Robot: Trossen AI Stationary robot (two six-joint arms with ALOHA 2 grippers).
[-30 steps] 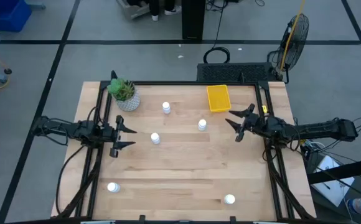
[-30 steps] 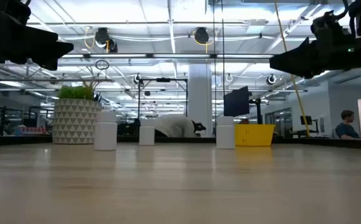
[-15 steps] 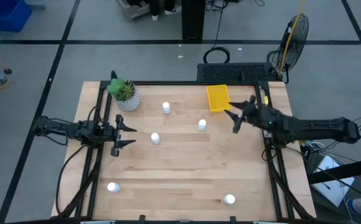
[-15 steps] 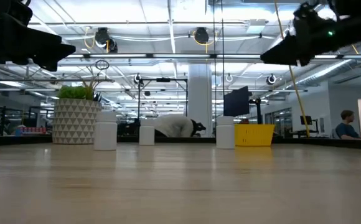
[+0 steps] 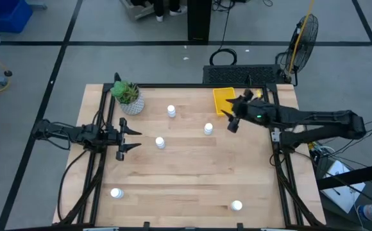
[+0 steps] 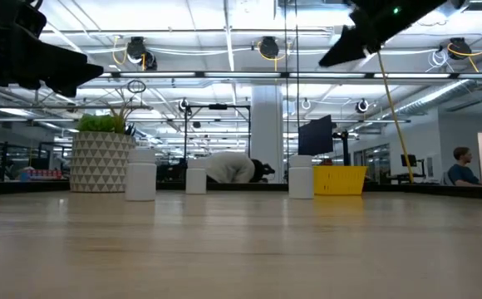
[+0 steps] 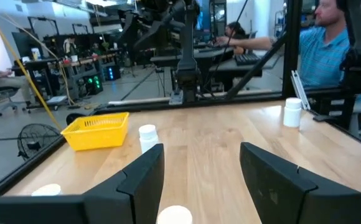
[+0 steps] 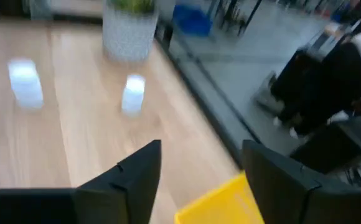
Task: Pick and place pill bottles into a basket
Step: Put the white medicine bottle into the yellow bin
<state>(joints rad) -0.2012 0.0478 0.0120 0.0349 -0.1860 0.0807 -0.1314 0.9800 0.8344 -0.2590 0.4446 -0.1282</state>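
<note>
Five white pill bottles stand upright on the wooden table: two near the middle, one farther back, and two by the near edge. The yellow basket sits at the far right, with no bottle in it. My right gripper hovers open and empty beside the basket's near edge, high above the table in the low view. Its wrist view shows the basket just ahead. My left gripper is open and empty at the left, facing a bottle.
A white patterned pot with a green plant stands at the far left corner. Black frame rails run along the table's left and right sides. A person in a blue shirt sits beyond the table.
My right gripper has gone toward the table's far edge and to the left, rising and turning, from the right rail to beside the yellow basket. Its fingers have stayed open. The bottles and the basket have not moved.
</note>
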